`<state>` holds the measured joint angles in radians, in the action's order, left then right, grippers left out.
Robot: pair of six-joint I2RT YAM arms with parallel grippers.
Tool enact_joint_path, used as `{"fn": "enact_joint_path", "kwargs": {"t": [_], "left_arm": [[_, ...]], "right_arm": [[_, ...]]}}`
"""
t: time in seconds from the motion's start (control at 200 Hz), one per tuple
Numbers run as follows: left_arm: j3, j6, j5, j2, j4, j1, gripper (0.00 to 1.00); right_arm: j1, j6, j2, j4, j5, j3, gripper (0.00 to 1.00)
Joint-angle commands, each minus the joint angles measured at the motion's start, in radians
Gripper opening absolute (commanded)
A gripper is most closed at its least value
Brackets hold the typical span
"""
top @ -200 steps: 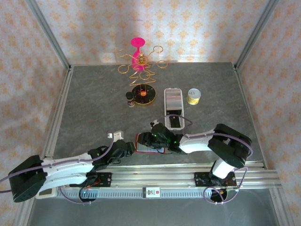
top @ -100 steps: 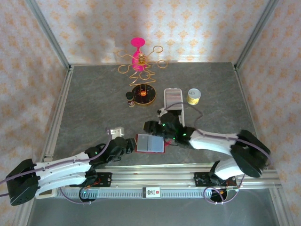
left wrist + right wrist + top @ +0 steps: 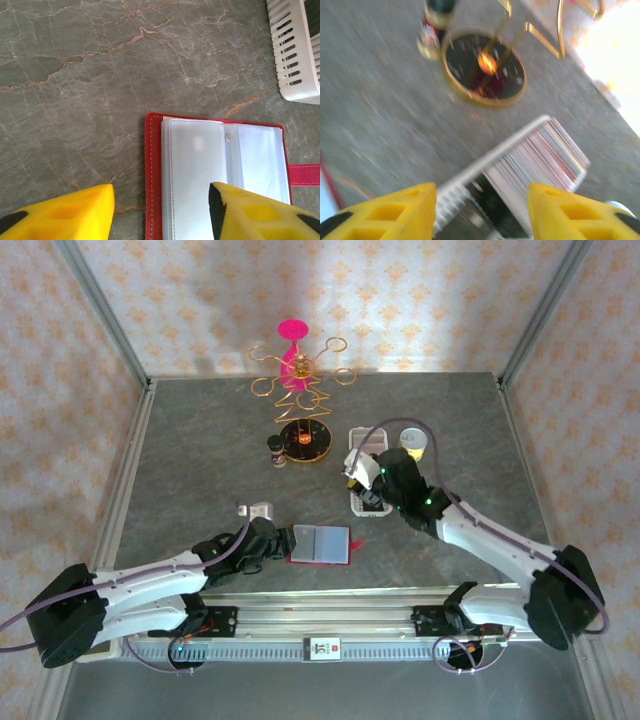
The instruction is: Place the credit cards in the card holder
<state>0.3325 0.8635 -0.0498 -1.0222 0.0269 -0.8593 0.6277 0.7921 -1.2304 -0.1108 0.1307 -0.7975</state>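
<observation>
We count one card holder (image 3: 322, 543), lying open on the bench (image 3: 200, 460) near its front edge, clear pockets up; pocket contents unclear. One white slotted tray (image 3: 292, 60) sits behind it, holding a blurred striped stack and something dark. Left gripper (image 3: 160, 210) at the holder's left edge, jaws apart, empty. Right gripper (image 3: 482, 210) over the tray, jaws apart, empty.

card holder (image 3: 196, 172) cropped below, white tray (image 3: 495, 156) blurred
</observation>
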Motion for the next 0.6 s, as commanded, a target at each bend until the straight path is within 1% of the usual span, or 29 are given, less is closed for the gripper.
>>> {"fn": "enact_joint_path", "kwargs": {"t": [0.0,0.065,0.145,0.225,0.365,0.596], "left_arm": [[0.011,-0.041,0.049,0.003,-0.042,0.009,0.58],[-0.001,-0.043,0.059,0.012,-0.054,0.014,0.61],[-0.011,-0.043,0.065,0.015,-0.059,0.017,0.63],[-0.018,-0.042,0.073,0.013,-0.063,0.018,0.64],[-0.036,-0.035,0.087,0.003,-0.081,0.02,0.68],[-0.054,-0.021,0.099,-0.016,-0.1,0.02,0.69]], "right_arm": [[-0.08,0.406,-0.063,-0.153,0.019,-0.037,0.55],[-0.113,0.501,-0.107,-0.153,0.027,-0.037,0.55],[-0.14,0.552,-0.15,-0.095,0.039,-0.034,0.57],[-0.151,0.584,-0.19,-0.054,0.058,-0.046,0.59],[-0.154,0.649,-0.29,-0.035,0.02,-0.103,0.6],[-0.154,0.701,-0.4,0.016,-0.004,-0.153,0.63]]}}
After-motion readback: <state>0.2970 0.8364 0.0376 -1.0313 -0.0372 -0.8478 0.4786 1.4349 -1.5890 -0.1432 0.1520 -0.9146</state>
